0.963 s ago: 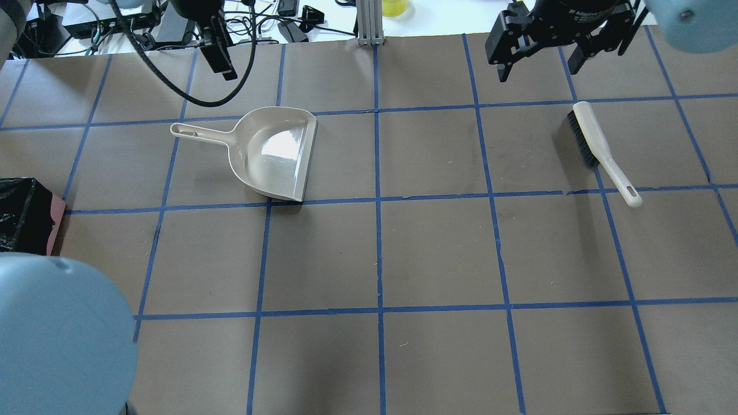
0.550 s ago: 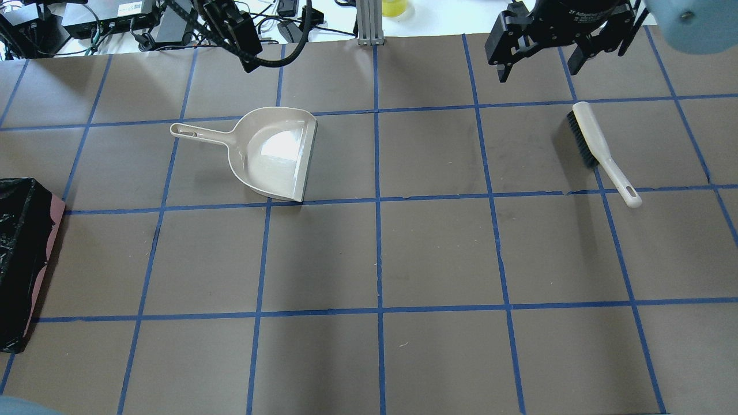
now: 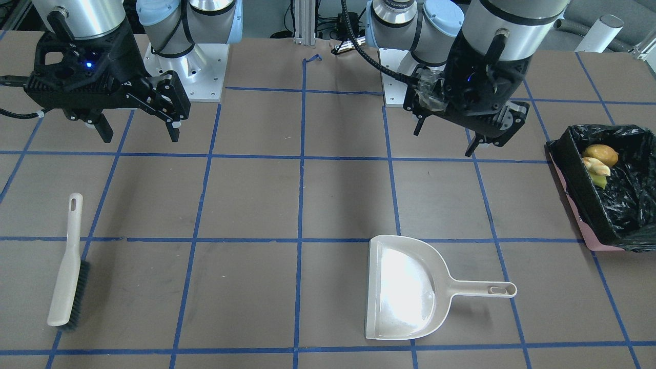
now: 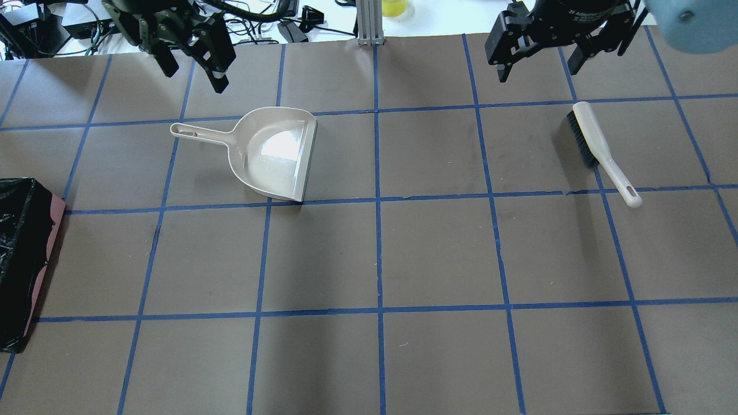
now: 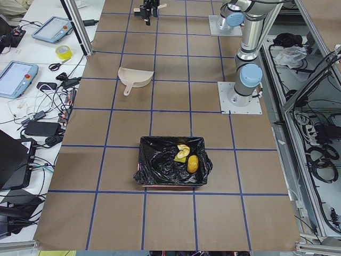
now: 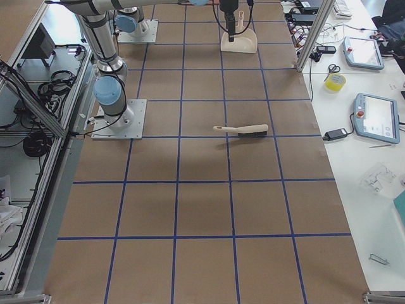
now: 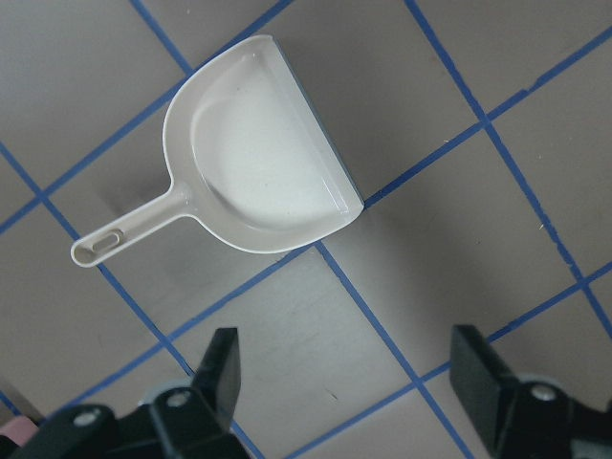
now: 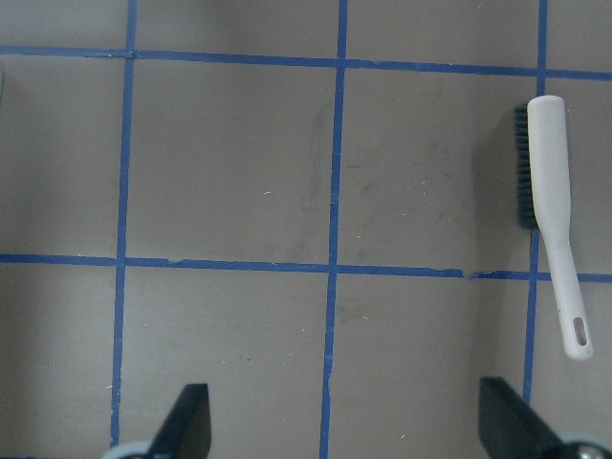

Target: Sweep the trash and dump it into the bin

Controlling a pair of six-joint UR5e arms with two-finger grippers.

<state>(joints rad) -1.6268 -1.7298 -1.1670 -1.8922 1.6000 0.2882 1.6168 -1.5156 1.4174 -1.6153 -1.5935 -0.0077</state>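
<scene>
The bin (image 3: 579, 195), a box lined with black plastic with a pink edge at its base, stands at the table's end on my left; it also shows in the overhead view (image 4: 20, 253). In it lie the yellow-brown lump (image 3: 600, 152), the orange-cream peel (image 3: 596, 165) and the sponge (image 3: 598, 179). My left gripper (image 4: 195, 75) is open and empty above the table, beyond the dustpan's handle. My right gripper (image 4: 539, 69) is open and empty, beyond the brush.
A beige dustpan (image 4: 271, 153) lies empty on the table, handle toward the bin's side; it also shows in the left wrist view (image 7: 258, 163). A beige brush (image 4: 599, 150) with black bristles lies flat on my right. Blue tape lines grid the brown tabletop.
My left arm has swung away: its elbow left the overhead view's lower left, uncovering the bin, and the gripper turned and shifted left above the dustpan handle. The right arm has not moved.
</scene>
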